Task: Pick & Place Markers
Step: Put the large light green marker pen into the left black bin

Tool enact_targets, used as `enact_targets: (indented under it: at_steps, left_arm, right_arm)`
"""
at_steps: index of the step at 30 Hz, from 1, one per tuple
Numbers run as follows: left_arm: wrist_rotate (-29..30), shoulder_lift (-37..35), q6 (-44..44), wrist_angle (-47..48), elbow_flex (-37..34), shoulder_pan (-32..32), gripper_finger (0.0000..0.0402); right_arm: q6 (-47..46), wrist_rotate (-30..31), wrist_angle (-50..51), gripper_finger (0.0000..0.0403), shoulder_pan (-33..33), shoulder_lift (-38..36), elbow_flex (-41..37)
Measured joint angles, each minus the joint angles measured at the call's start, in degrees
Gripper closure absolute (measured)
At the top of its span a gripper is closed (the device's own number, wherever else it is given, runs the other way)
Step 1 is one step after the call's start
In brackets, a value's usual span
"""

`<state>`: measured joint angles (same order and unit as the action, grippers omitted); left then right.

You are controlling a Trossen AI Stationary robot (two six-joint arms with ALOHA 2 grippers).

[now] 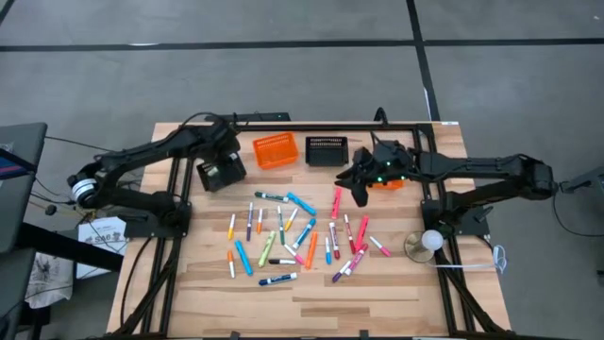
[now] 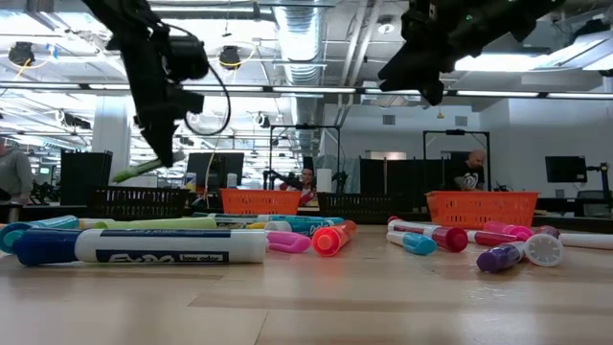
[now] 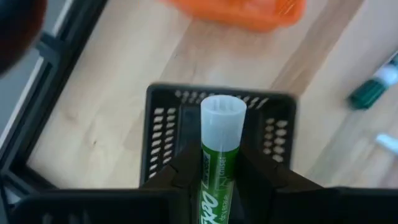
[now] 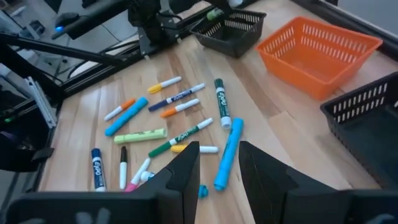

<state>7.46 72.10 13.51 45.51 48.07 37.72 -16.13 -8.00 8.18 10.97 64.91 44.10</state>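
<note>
Many markers [image 1: 297, 236] in several colours lie scattered on the wooden table [image 1: 377, 293], also seen in the right wrist view as markers [image 4: 180, 124]. My left gripper [image 1: 225, 168] is at the far left, above a black mesh basket [image 3: 163, 118], shut on a green marker [image 3: 219, 149] whose white end [image 3: 222, 111] sticks out over the basket. In the low view the green marker [image 2: 144, 171] slants out below that gripper [image 2: 165, 153]. My right gripper [image 4: 219, 163] hangs open and holds nothing, above the far right part of the marker pile [image 1: 360, 192]. My left gripper pinches the green marker's labelled barrel [image 3: 214, 168] between its two fingers [image 3: 183, 171], which come steeply from above and lie across it. The marker is lifted clear and slightly tilted, its white end over the black basket's opening.
An orange basket [image 1: 275, 149] and a second black basket [image 1: 327, 151] stand at the table's far edge; another orange basket [image 1: 389, 182] sits under my right arm. A round white object on a stand [image 1: 429, 243] is at the right. People sit in the room behind.
</note>
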Motion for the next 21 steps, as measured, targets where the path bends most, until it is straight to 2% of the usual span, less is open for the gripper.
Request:
enact_targets:
  at_steps: [7, 16, 21]
  left_arm:
    - [0.0, 4.7, 2.6, 1.2, 0.0, 2.4, 0.0325]
    - [0.0, 8.8, 4.7, 0.6, 0.0, 2.4, 0.0324]
    - [0.1, 9.2, 4.5, 0.2, 0.0, 2.4, 0.0303]
  right_arm:
    - [-0.4, 5.5, -1.1, 0.0301, -2.6, -0.2, -0.5]
    - [-0.5, 6.6, -1.4, 0.0301, -2.8, -0.2, -0.5]
    - [-0.5, 6.5, -1.4, 0.0301, -2.8, -0.1, -0.5]
